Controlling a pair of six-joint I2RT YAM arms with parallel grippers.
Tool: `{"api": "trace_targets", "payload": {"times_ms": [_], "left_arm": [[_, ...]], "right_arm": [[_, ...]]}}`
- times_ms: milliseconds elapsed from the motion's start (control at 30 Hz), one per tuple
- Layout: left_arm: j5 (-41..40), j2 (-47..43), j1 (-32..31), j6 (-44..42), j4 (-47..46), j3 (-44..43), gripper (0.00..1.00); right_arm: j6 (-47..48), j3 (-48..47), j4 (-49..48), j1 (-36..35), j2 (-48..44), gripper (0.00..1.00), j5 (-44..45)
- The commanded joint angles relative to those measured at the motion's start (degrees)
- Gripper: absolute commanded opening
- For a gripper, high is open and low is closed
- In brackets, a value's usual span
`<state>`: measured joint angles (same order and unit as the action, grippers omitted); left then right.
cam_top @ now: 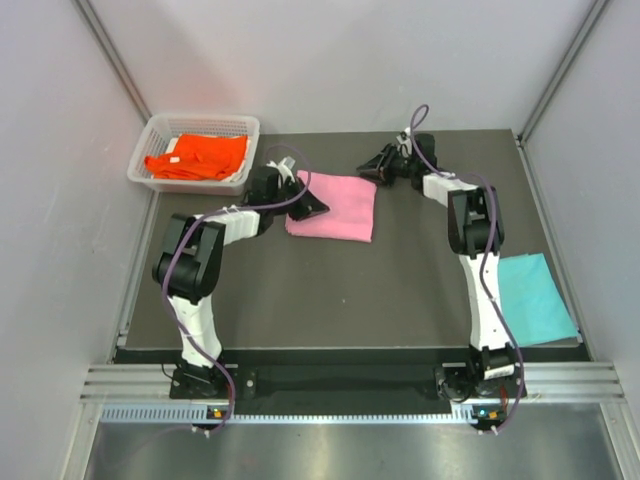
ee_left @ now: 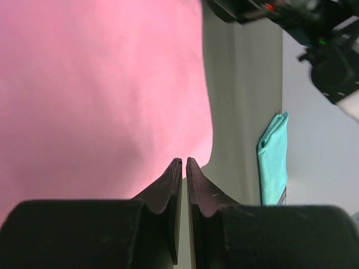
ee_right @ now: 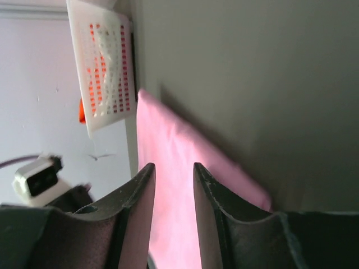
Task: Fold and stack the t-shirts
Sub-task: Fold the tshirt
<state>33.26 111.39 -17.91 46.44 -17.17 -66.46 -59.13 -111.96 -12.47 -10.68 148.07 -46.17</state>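
Observation:
A light pink t-shirt (cam_top: 333, 206) lies folded in a rectangle at the middle back of the dark table. My left gripper (cam_top: 315, 207) is at its left edge, jaws shut with only a hairline gap and no cloth between them (ee_left: 184, 161); the pink cloth (ee_left: 101, 84) fills about the left half of that view. My right gripper (cam_top: 370, 172) hovers by the shirt's far right corner, jaws open a little (ee_right: 174, 168), the pink shirt (ee_right: 168, 140) showing between them. A teal t-shirt (cam_top: 535, 297) lies folded at the table's right edge. An orange t-shirt (cam_top: 198, 156) lies in the basket.
The white mesh basket (cam_top: 150, 130) stands at the back left corner, also in the right wrist view (ee_right: 106, 61). The teal shirt (ee_left: 273, 159) and the right arm (ee_left: 331, 61) show in the left wrist view. White walls close in the table on three sides.

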Motion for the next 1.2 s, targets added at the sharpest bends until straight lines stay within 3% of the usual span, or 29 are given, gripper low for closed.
{"api": "trace_targets", "payload": {"times_ms": [0,200,367,533,833,1033,1167], "left_arm": [[0.8,1.6,2.0,-1.3,-3.6,2.1,0.12],[5.9,8.6,5.6,-3.2,-2.8,0.5,0.10],[7.4,5.3,5.7,-3.4,1.1,-2.4,0.11],[5.3,-3.4,5.7,-4.5,6.5,-2.4,0.15],[4.5,2.5,5.9,-6.5,4.0,4.7,0.13],[3.2,0.3,6.0,-10.0,11.7,4.5,0.12],[0.2,-6.2,6.0,-11.2,16.9,1.1,0.12]], "right_arm": [[2.7,6.8,2.9,-1.2,-14.2,0.34,-1.7],[0.5,28.4,-5.3,-6.3,-27.3,0.35,-5.7],[-4.8,37.4,-19.1,-8.9,-24.4,0.33,-7.7],[-4.7,37.8,-22.6,-8.6,-19.0,0.30,-9.5],[13.8,35.7,5.4,-5.1,-28.0,0.31,-6.7],[8.0,28.7,1.1,-9.5,-25.5,0.32,-6.3],[-1.1,31.7,-11.9,-11.7,-21.3,0.32,-5.5]]}}
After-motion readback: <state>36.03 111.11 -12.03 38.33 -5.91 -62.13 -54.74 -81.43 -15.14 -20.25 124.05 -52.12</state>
